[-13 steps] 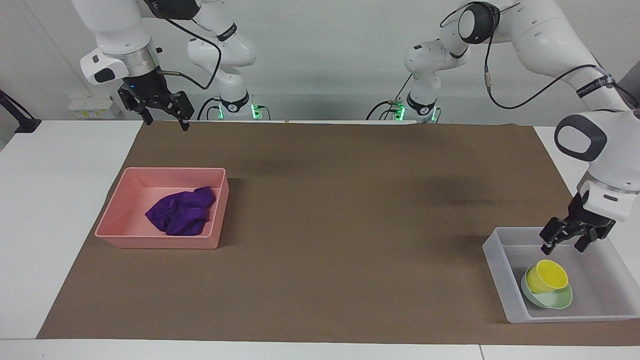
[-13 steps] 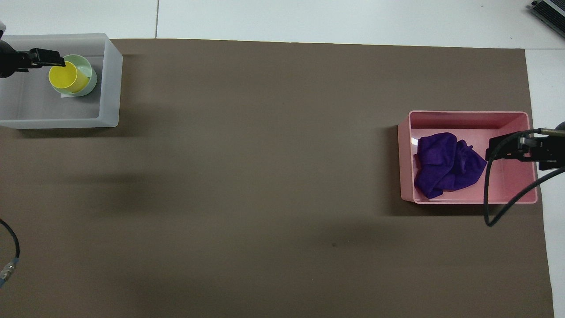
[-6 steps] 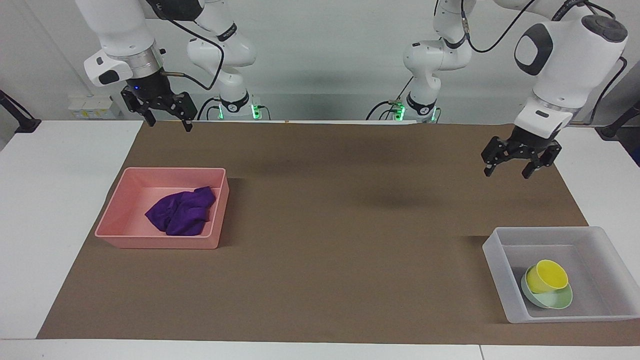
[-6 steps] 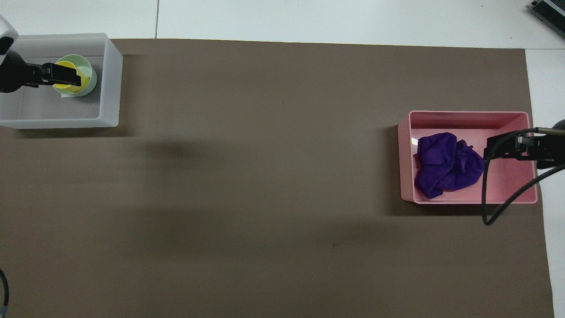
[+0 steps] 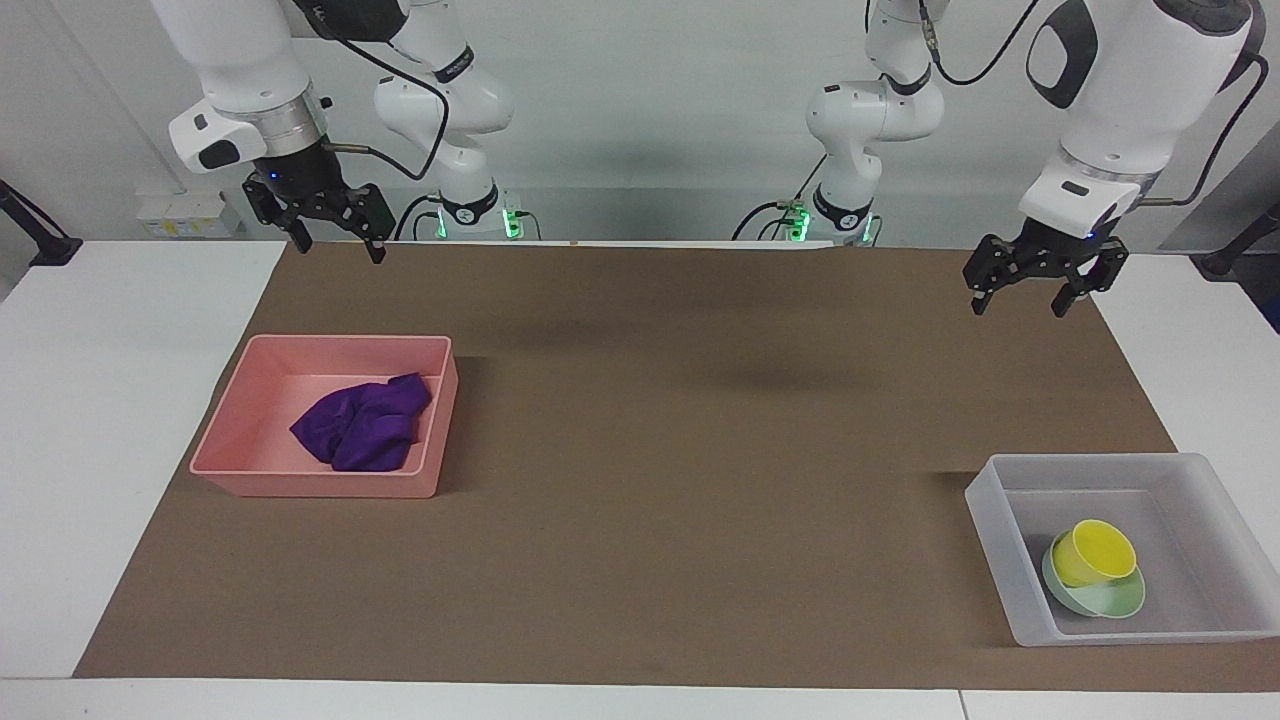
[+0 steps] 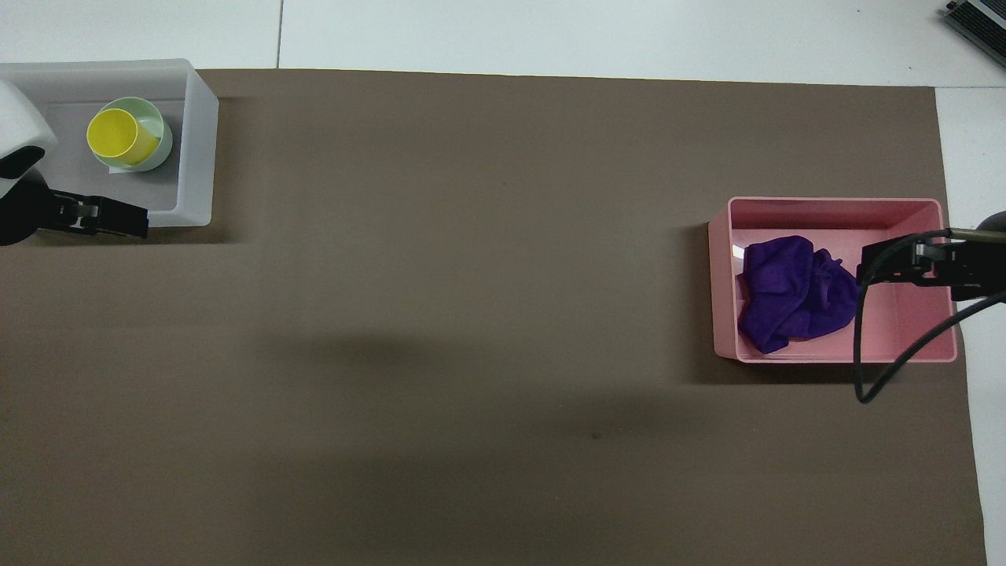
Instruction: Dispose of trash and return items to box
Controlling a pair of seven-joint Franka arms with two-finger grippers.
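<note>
The purple cloth (image 5: 365,425) lies crumpled in the pink tub (image 5: 250,385) toward the right arm's end of the table. It also shows in the overhead view (image 6: 794,295). The yellow cup (image 5: 1095,552) stands in the mint bowl (image 5: 1118,600) inside the clear tub (image 5: 985,500) toward the left arm's end. My left gripper (image 5: 1020,303) is open and empty, raised over the brown mat beside the clear tub. My right gripper (image 5: 336,249) is open and empty, high over the mat's edge near the pink tub.
A brown mat (image 5: 700,450) covers most of the white table. The two tubs stand at its two ends. The right arm's black cable (image 6: 864,362) hangs over the pink tub (image 6: 833,203) in the overhead view.
My left gripper has risen out of the clear tub, leaving the cup in the bowl, and drawn back toward the robots. The right gripper has barely moved.
</note>
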